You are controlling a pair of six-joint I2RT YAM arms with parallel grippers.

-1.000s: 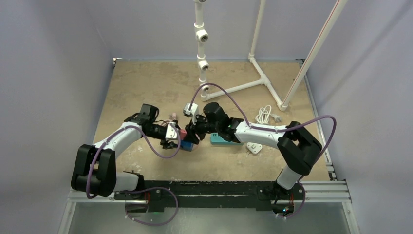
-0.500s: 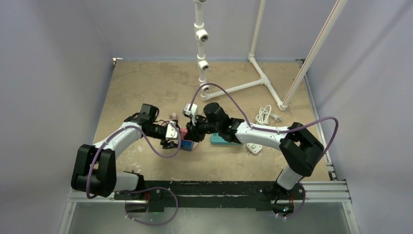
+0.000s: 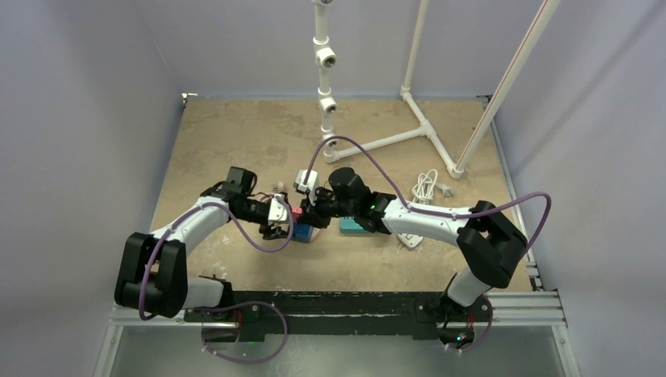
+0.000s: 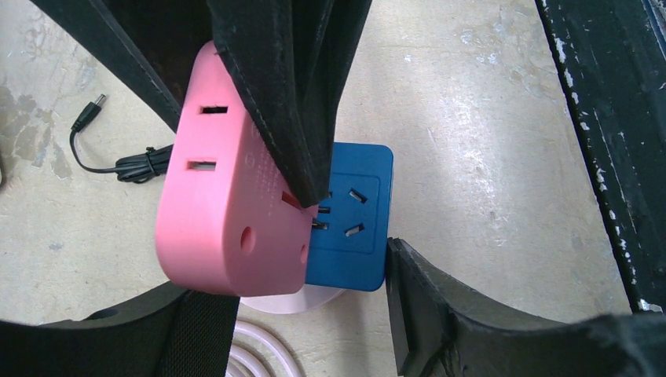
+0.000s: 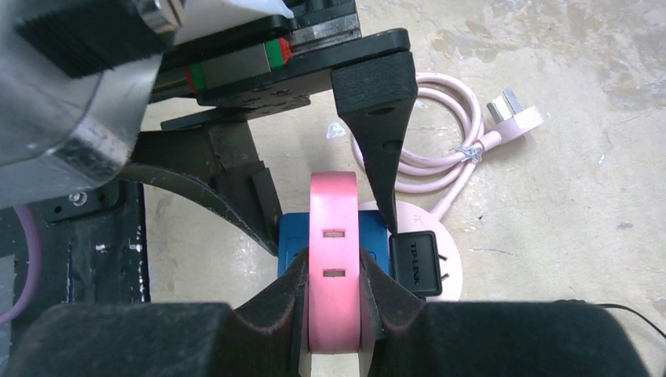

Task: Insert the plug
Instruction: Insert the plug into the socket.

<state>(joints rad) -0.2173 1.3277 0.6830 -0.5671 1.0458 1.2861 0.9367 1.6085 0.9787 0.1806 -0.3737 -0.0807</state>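
Logging from the plug outward.

- Plug (image 5: 333, 204): pink, two slots on its outer face. It stands edge-on over the socket (image 4: 357, 236), near table (image 3: 236, 133) centre. In the left wrist view it sits tilted, its underside at the socket face. I cannot tell how far the pins are in.
- Right gripper (image 5: 334, 271): pressed onto the plug's two flat sides, pinching it from above.
- Socket: blue block, held up off the table, partly covered by the plug.
- Left gripper (image 5: 330, 228): fingers against opposite edges of the socket, clamping it. The two grippers crowd each other here.
- Black adapter (image 5: 414, 263): just beside the socket, touching the left gripper's finger (image 5: 377, 133).
- Pale disc (image 5: 448, 271): under the adapter and the socket's edge.
- Pink cable (image 5: 440, 133): coiled beyond the disc.
- Black lead (image 4: 118, 161): loose, near the plug.
- Teal box (image 3: 351, 226), white adapter (image 3: 410, 238), white cable (image 3: 425, 186): to the right, under and beyond my right arm.
- Pipe frame (image 3: 393, 140): far side.
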